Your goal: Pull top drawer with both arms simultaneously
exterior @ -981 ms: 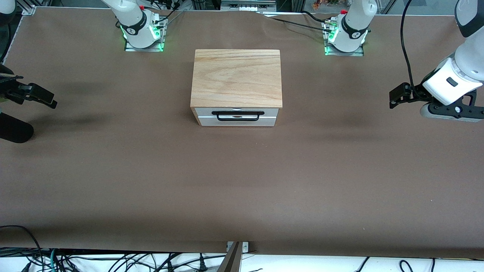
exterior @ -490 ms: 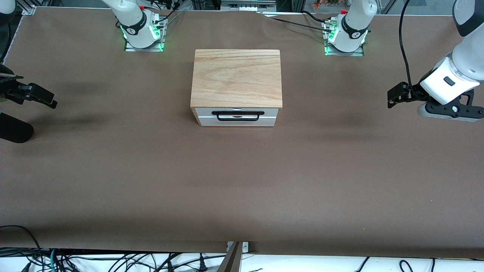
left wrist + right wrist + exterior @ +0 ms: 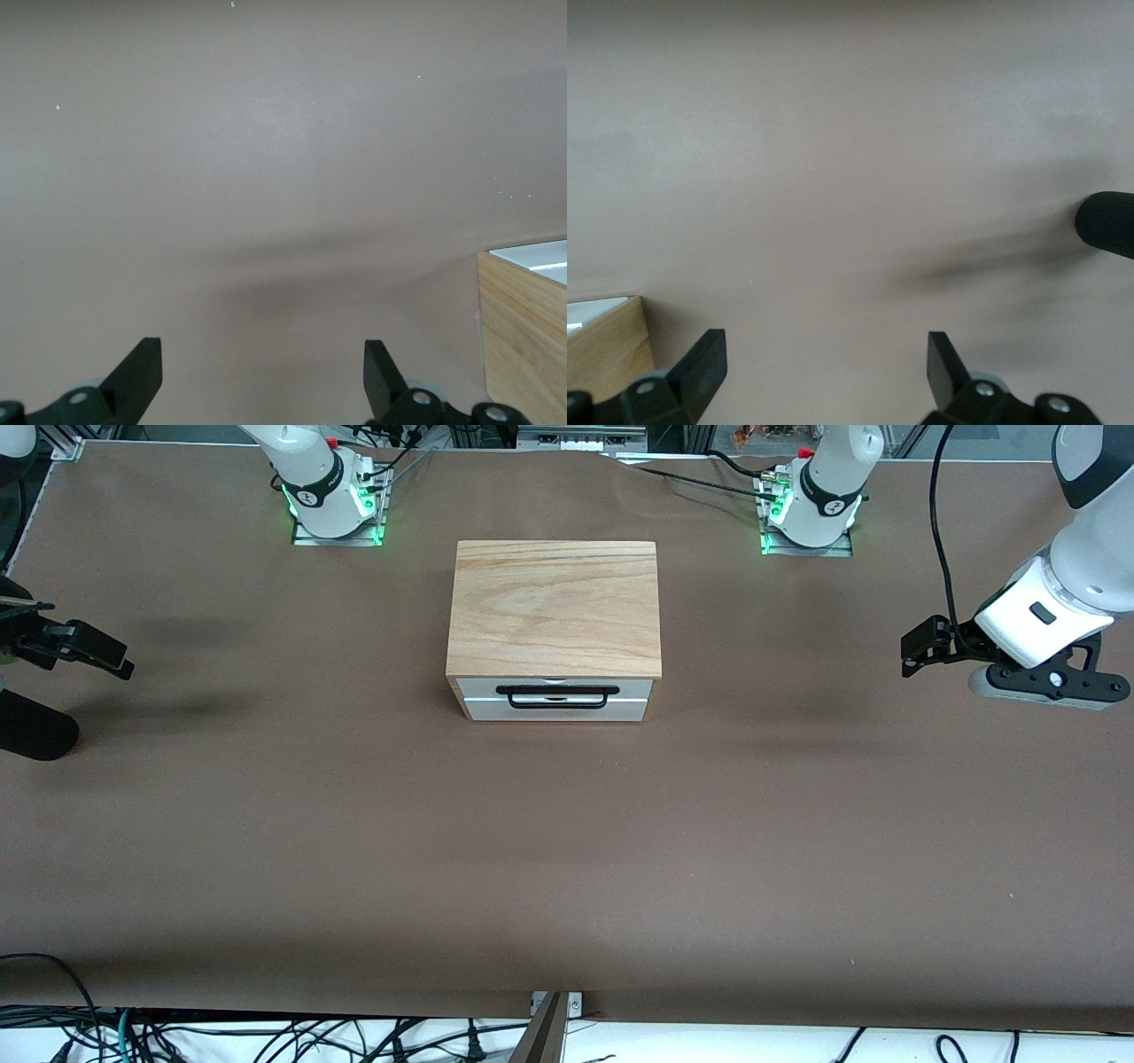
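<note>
The top drawer (image 3: 638, 688) is shut in the wooden box (image 3: 555, 607) at mid-table; its white front faces the front camera and carries a long black wire handle (image 3: 556, 691). My left gripper (image 3: 914, 654) hangs open and empty above the table toward the left arm's end, well apart from the box. My right gripper (image 3: 106, 657) is at the right arm's end, also well apart. In the left wrist view the gripper (image 3: 260, 376) is wide open over bare table, with a box corner (image 3: 523, 328) at the edge. The right wrist view shows the gripper (image 3: 824, 367) wide open and a box corner (image 3: 607, 341).
A second white drawer front (image 3: 478, 709) sits below the top one. A black cylinder (image 3: 35, 731) lies at the right arm's end of the table, also in the right wrist view (image 3: 1107, 221). Brown table cover (image 3: 567, 850) spreads around the box.
My left gripper has drifted a little toward the box and toward the arms' bases. The right gripper and the drawer have not moved.
</note>
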You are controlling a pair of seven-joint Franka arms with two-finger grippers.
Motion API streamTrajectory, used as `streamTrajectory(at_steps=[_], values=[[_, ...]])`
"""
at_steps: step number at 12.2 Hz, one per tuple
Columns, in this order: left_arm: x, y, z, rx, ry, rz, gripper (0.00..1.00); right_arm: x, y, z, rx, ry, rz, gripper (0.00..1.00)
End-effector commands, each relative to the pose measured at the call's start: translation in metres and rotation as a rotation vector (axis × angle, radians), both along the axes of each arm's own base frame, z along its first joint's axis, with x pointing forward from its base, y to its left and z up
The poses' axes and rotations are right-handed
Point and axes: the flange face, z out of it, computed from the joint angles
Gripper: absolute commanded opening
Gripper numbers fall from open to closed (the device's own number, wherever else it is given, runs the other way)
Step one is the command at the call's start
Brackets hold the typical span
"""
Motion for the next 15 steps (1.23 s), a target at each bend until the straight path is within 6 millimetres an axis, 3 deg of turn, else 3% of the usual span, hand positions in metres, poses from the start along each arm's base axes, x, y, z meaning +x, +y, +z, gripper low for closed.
streamTrajectory(at_steps=[1, 5, 7, 10, 15], values=[[-0.004, -0.002, 0.007, 0.026, -0.004, -0.008, 1.00, 0.002, -0.002, 0.006, -0.006, -0.008, -0.001, 1.00], [-0.005, -0.007, 0.008, 0.025, -0.005, -0.016, 1.00, 0.003, -0.001, 0.005, 0.001, -0.010, -0.016, 1.00], [-0.007, -0.015, 0.008, 0.025, -0.006, -0.022, 1.00, 0.009, 0.005, -0.010, 0.002, 0.016, -0.001, 1.00], [-0.007, -0.015, 0.008, 0.025, -0.006, -0.024, 1.00, 0.012, 0.018, -0.014, 0.006, 0.020, 0.011, 1.00], [-0.008, -0.016, 0.010, 0.025, -0.006, -0.025, 1.00, 0.018, 0.032, -0.028, 0.142, 0.041, 0.000, 1.00]])
